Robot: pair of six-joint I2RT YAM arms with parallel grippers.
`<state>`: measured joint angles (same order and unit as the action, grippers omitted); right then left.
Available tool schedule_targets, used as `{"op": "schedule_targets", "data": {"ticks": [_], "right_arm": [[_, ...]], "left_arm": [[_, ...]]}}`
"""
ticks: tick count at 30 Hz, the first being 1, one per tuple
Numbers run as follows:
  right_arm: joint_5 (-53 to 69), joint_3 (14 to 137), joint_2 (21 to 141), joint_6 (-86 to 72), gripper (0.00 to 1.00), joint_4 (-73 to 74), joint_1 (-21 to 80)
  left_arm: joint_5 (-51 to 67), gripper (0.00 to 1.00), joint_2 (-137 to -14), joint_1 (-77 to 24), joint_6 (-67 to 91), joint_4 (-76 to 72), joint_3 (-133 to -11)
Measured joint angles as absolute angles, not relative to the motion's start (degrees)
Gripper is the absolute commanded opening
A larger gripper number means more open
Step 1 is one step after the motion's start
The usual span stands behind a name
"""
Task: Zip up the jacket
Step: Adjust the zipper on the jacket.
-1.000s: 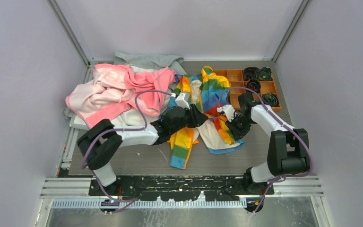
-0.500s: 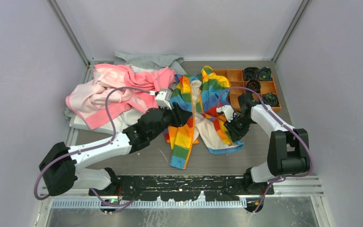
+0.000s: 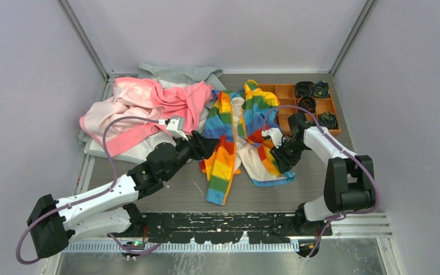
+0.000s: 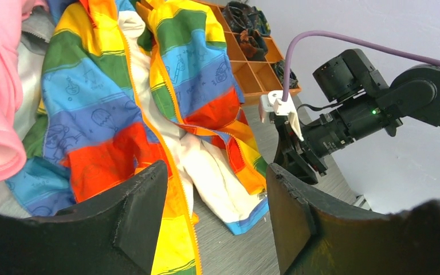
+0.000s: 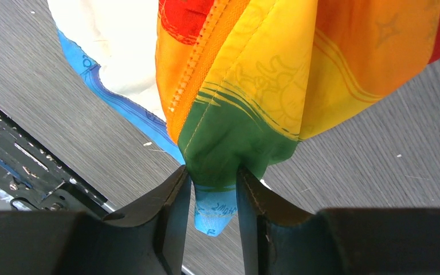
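Observation:
The jacket (image 3: 235, 129) lies open on the table, rainbow stripes outward and cream lining showing down the middle. Its orange zipper (image 4: 175, 172) runs unjoined along both front edges. My left gripper (image 3: 211, 144) hovers at the jacket's left panel, open, with nothing between its fingers (image 4: 143, 212). The left wrist view looks across the jacket (image 4: 114, 103) toward the right arm (image 4: 349, 120). My right gripper (image 3: 282, 159) is at the right panel's lower edge. In the right wrist view it (image 5: 212, 200) is part open and opening around a bunched green and blue corner of the jacket (image 5: 235, 143).
A pink garment (image 3: 143, 109) is heaped on the left, with a grey garment (image 3: 177, 73) behind it. An orange compartment tray (image 3: 289, 91) with dark items stands at the back right. Bare grey table (image 3: 298, 189) runs in front of the jacket.
My left arm has drawn back to the left, off the jacket's middle, and its jaws have opened. The right gripper has stayed at the right panel.

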<state>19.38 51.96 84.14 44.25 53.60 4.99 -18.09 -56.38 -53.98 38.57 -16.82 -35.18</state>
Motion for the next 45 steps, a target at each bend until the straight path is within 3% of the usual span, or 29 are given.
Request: {"op": "schedule_targets", "data": {"ticks": [5,14,21,23,27,32,45], "right_arm": [[18.94,51.96,85.14,43.97,0.41,53.3,6.72],[15.84,51.96,86.24,41.28,0.1,50.76,8.95],[8.84,51.96,86.13,37.39,0.08,45.65,8.95],[7.88,51.96,86.13,37.04,0.09,45.01,8.93],[7.27,51.96,86.13,36.32,0.26,44.66,8.75],[8.75,51.96,86.13,36.47,0.36,45.36,8.4],[11.6,51.96,86.11,37.74,0.49,47.2,7.66]], "left_arm": [[-18.63,0.63,-55.27,-53.98,40.05,-15.99,-32.95],[-18.68,0.63,-55.22,-53.98,42.33,-14.26,-31.92],[-18.52,0.63,-54.46,-53.98,43.29,-14.22,-30.61],[-18.44,0.63,-54.0,-53.98,43.4,-14.2,-30.06],[-18.04,0.67,-53.49,-53.98,43.77,-14.35,-28.88],[-15.94,0.68,-53.36,-53.98,44.82,-14.96,-27.29],[-10.85,0.71,-53.8,-53.98,46.06,-16.03,-27.07]]}}
